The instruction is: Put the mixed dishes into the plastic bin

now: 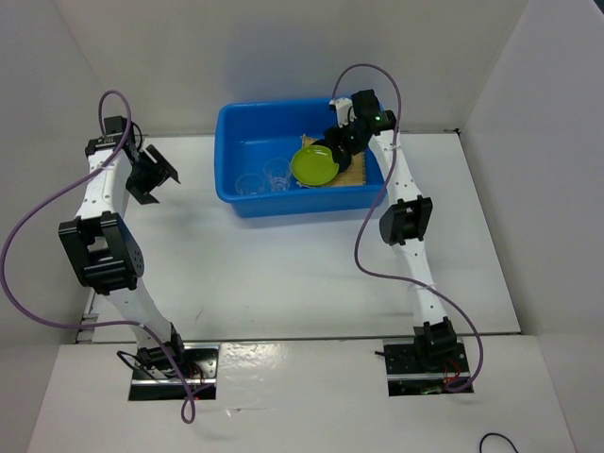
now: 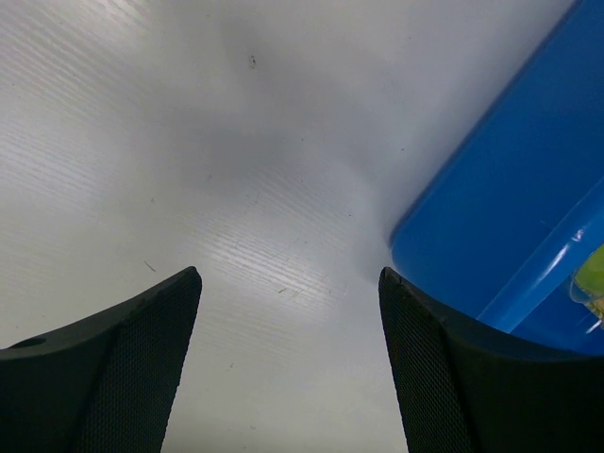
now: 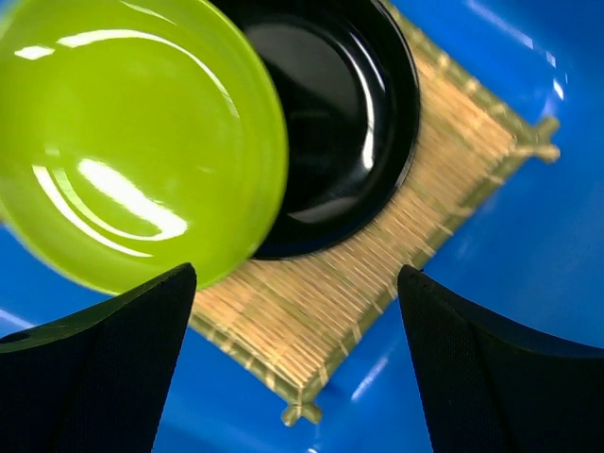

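Note:
The blue plastic bin point(image 1: 302, 202) stands at the back middle of the table. Inside it lie two clear cups point(image 1: 250, 183) point(image 1: 277, 172), the lime-green plate point(image 1: 315, 165) and the bamboo mat point(image 1: 353, 174). In the right wrist view the green plate point(image 3: 132, 142) overlaps the black plate point(image 3: 340, 123), and both rest on the mat point(image 3: 377, 274). My right gripper point(image 3: 294, 274) hangs open over the mat's corner and holds nothing. My left gripper point(image 2: 289, 274) is open above bare table, just left of the bin's outer corner point(image 2: 510, 189).
White walls close in the table at the back and on both sides. The left arm point(image 1: 104, 236) stands along the left wall. The right arm point(image 1: 406, 217) reaches over the bin's right end. Purple cables loop from both arms.

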Controlling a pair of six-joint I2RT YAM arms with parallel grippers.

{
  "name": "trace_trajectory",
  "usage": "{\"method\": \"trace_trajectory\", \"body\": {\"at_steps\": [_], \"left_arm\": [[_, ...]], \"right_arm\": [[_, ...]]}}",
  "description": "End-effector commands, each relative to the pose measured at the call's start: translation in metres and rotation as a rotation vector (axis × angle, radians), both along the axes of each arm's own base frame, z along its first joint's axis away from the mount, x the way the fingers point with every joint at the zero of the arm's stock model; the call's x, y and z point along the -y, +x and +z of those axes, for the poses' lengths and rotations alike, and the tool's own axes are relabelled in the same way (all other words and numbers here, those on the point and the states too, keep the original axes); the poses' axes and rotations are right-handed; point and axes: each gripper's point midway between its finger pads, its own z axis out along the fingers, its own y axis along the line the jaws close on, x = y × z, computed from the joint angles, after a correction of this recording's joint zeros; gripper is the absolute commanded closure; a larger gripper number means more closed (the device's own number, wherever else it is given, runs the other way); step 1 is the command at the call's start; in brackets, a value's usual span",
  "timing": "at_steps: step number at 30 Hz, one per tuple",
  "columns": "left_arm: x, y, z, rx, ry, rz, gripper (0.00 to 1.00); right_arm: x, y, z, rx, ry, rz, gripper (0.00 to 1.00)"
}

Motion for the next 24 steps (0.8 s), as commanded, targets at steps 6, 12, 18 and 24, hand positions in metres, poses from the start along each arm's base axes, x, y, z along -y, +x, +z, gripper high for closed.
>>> {"method": "trace_trajectory", "body": {"at_steps": [6,12,18,24], "left_arm": [[-0.005,-0.007,0.025,0.024,0.016,0.064,0.17],[-0.011,-0.013,0.034,0.005,0.047,0.082,0.17],[-0.018,-0.022,0.039,-0.035,0.089,0.096,0.17],[-0.019,-0.025,0.041,-0.046,0.101,0.092,0.17]], "right_arm": [[-0.025,-0.006,0.008,0.005,0.104,0.097,0.08],[-0.033,-0.01,-0.019,-0.053,0.137,0.128,0.08],[-0.039,-0.007,-0.026,-0.05,0.163,0.147,0.17],[-0.041,-0.001,-0.034,-0.042,0.17,0.14,0.58]]}}
